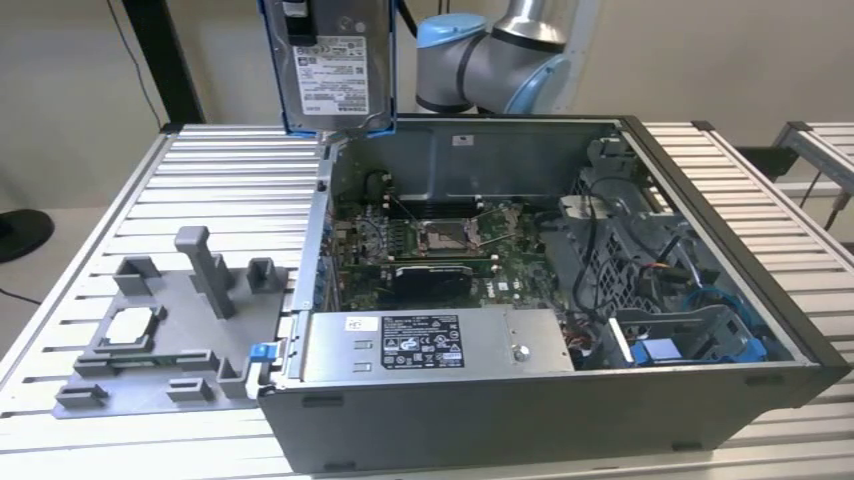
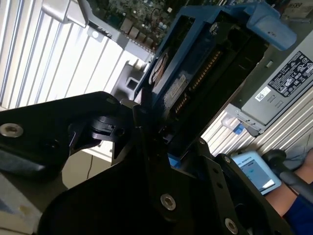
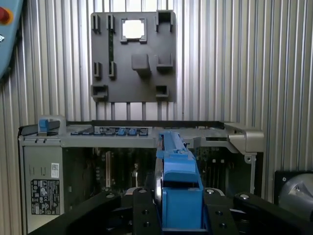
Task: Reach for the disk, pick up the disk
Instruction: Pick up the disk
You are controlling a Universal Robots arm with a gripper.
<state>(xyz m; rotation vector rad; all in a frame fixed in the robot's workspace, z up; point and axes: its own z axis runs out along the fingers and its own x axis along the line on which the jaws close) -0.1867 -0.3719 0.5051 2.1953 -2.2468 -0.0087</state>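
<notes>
Tool (image 3: 178,210) pinches disk (image 1: 334,65) by its blue-edged sides, holds it upright, high over open computer case (image 1: 534,420); pick-up looks done.

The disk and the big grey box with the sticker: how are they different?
The disk hangs upright in the air, held by the tool; the grey box lies inside the computer case. The disk is thin; the grey box is chunkier. Both carry printed labels.
</notes>
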